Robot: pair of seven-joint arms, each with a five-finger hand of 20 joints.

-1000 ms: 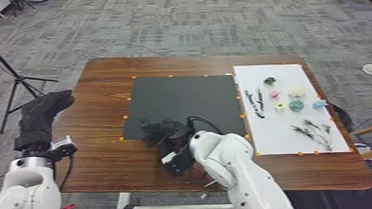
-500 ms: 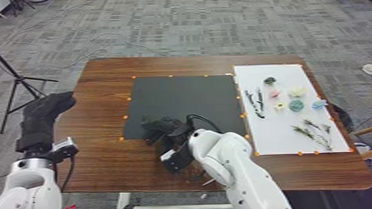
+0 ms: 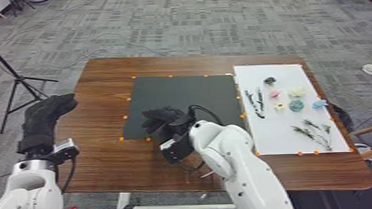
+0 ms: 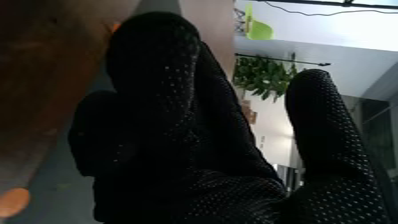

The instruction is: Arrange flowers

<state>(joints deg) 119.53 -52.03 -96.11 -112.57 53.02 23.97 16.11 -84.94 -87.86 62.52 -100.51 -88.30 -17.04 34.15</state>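
Black right hand; thumb and fingers apart

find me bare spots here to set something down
Bare: the black mat beyond the right hand, the wood between that mat and the left hand, and the near-left corner of the white sheet. Crowded: the sheet from middle to right, with flowers and sprigs.

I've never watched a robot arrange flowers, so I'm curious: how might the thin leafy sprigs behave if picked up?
The leafy sprigs are probably light, being so thin. Their spread tips may bend or tangle. Lying flat on the white sheet, they seem unlikely to roll.
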